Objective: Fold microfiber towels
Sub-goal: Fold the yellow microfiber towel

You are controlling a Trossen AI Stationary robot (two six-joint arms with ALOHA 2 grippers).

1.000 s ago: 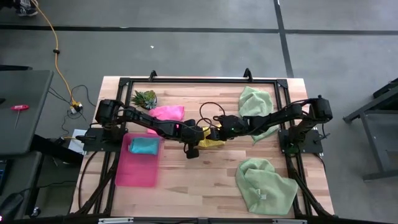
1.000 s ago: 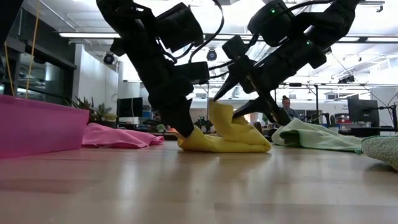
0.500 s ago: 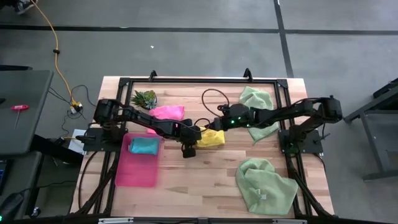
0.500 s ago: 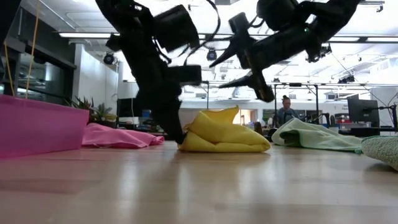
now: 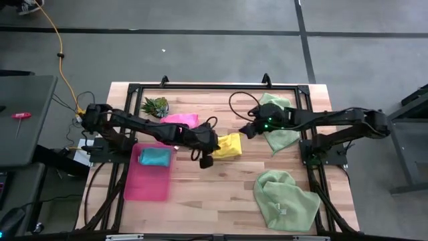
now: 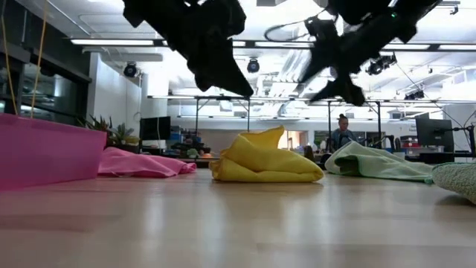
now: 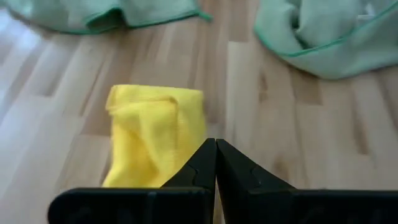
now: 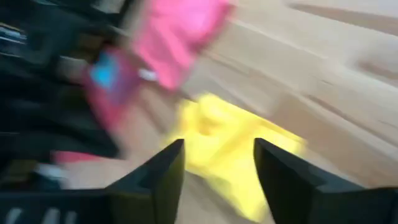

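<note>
The folded yellow towel [image 5: 229,146] lies on the table's middle, also seen in the low view [image 6: 264,160] and the left wrist view [image 7: 155,134]. My left gripper [image 5: 215,143] hangs shut above its left end [image 6: 242,89] and holds nothing. My right gripper [image 5: 245,131] hovers open, up and to the towel's far right [image 6: 333,80]. The yellow towel [image 8: 230,149] shows beyond its fingers. A hot pink towel [image 5: 180,120] lies far left. A teal towel [image 5: 155,156] sits in the pink tray [image 5: 148,187]. Two pale green towels [image 5: 277,120] [image 5: 286,199] lie at the right.
A small green plant [image 5: 156,105] stands at the far left corner. A black frame [image 5: 214,86] runs around the table's edges. Bare wood lies along the near side between the tray and the near pale green towel.
Both grippers have risen off the yellow towel. My left gripper went straight up, staying shut. My right gripper drew back toward the table's right edge, climbing and rolling. The towel's raised flap has sunk onto the pile, and the towel now lies free.
</note>
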